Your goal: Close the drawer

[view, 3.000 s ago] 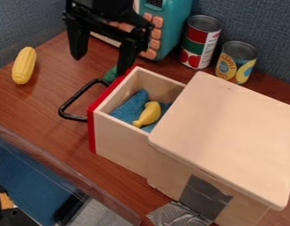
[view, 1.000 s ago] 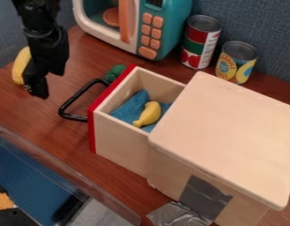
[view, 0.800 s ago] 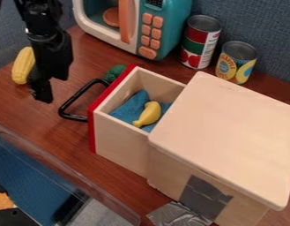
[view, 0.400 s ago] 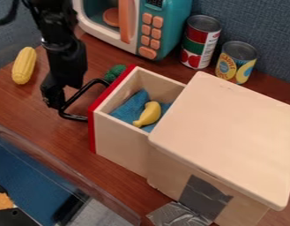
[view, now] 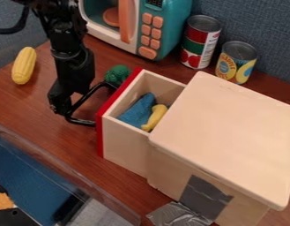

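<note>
The black gripper (view: pixel 67 106) hangs at the left, against the outer side of the drawer's black handle (view: pixel 82 120). The drawer (view: pixel 127 143), pale wood with a red front, sticks out from the left side of the wooden box (view: pixel 229 132). Inside the drawer lie a blue cloth (view: pixel 138 113) and a yellow banana-like toy (view: pixel 154 117), its right end close to the box's lid.
Green broccoli (view: pixel 117 74) sits behind the drawer front. A corn cob (view: pixel 24 65) lies at the left. A teal toy microwave (view: pixel 165 26) and two cans (view: pixel 200 42) stand behind; a clear-walled bin (view: pixel 58 165) is at the lower left.
The gripper came down and swung right to the handle. The drawer has slid a little right into the box, with the cloth and yellow toy shifting along.
</note>
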You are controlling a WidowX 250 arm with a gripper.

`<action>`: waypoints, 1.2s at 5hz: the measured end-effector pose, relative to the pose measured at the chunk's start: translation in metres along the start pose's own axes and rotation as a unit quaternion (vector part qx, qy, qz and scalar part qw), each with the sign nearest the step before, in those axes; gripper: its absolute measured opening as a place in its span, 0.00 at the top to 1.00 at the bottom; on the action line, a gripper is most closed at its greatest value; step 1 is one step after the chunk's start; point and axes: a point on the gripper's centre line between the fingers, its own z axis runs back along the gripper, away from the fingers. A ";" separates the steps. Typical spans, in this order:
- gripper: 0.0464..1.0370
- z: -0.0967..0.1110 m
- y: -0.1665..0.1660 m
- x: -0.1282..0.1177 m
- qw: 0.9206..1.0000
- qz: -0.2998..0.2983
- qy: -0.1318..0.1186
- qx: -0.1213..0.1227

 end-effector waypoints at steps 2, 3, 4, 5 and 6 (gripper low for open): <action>0.04 0.002 -0.009 0.039 0.999 -0.028 -0.022 -0.006; 0.04 0.003 -0.012 0.056 0.999 -0.036 -0.037 -0.016; 0.04 0.011 -0.011 0.075 0.998 -0.052 -0.043 -0.008; 0.04 0.013 -0.012 0.085 0.997 -0.061 -0.047 -0.009; 0.04 0.014 -0.015 0.095 0.996 -0.074 -0.052 -0.015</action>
